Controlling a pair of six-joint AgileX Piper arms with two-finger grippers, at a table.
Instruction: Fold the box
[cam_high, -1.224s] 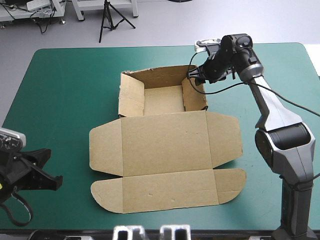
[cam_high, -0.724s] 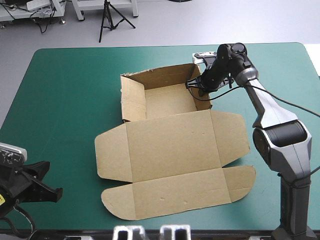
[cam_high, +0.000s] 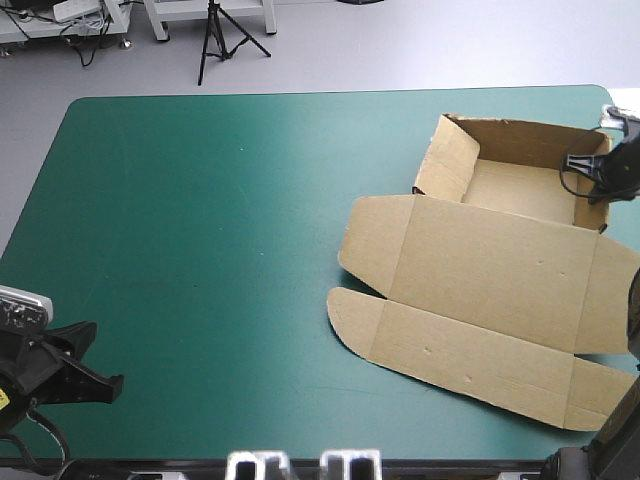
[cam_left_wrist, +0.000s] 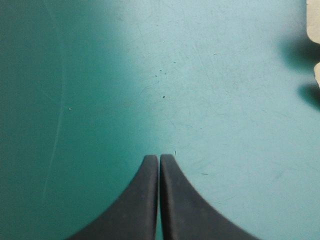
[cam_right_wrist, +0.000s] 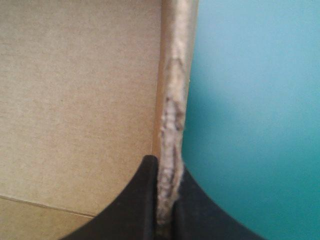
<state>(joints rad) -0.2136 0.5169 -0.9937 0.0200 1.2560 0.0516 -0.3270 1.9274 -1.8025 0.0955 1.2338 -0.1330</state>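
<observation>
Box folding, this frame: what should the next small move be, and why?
Probably slide the box a little further to the right. The right claw is shut on its side wall, and the open tray and flat lid lie at the right edge, far from the left claw, which is shut over bare cover at the near-left corner.

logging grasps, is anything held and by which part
The right jaws pinch the brown cardboard box by the top edge of its raised side wall; the left jaws, shut, hold nothing.
</observation>
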